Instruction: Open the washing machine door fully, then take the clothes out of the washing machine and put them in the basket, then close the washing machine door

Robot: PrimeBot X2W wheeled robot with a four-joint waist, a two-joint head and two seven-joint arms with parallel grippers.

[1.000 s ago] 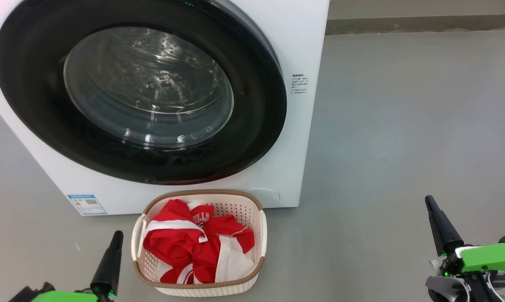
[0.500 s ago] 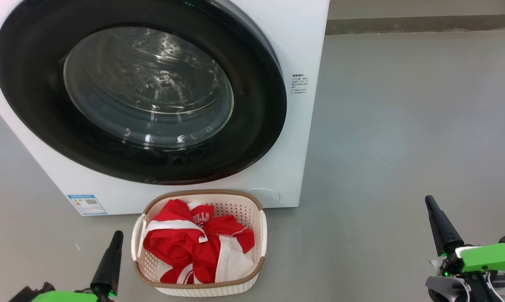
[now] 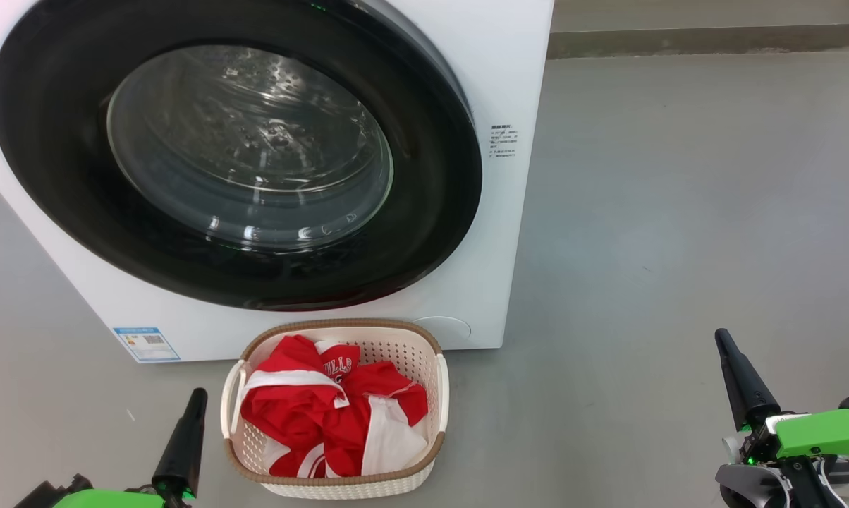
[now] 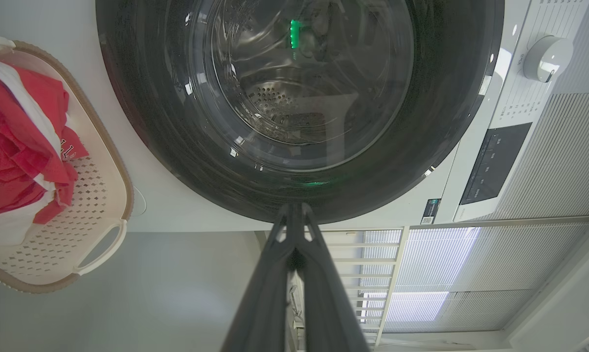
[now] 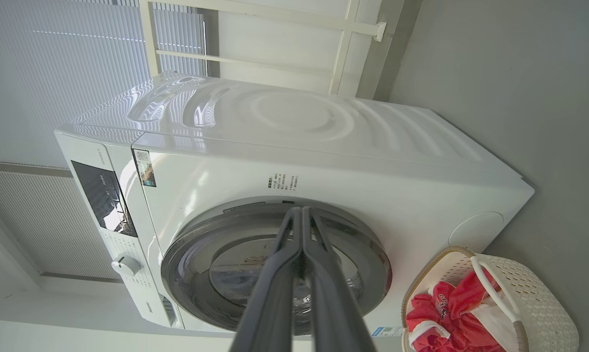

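Soft, light clothes (image 3: 326,416) are heaped in the basket (image 3: 340,326) before the shut washing machine door (image 3: 431,176); a raised fold is judged best pinched; left claw (image 4: 294,208) and right claw (image 5: 302,210) are pressed together, empty.

washing machine (image 3: 512,70) 1 | washing machine door (image 3: 435,176) 1 | basket (image 3: 405,356) 1 | clothes (image 3: 304,416) one heap, count unclear | left pincer (image 3: 197,396), right pincer (image 3: 721,339) 2

A smooth grey floor (image 3: 678,212) is stretching back to a darker skirting strip (image 3: 706,39) under a pale wall (image 3: 713,13), while soft daylight is glowing through closed white blinds (image 5: 55,58) that are hanging beside a white window frame (image 5: 343,44).
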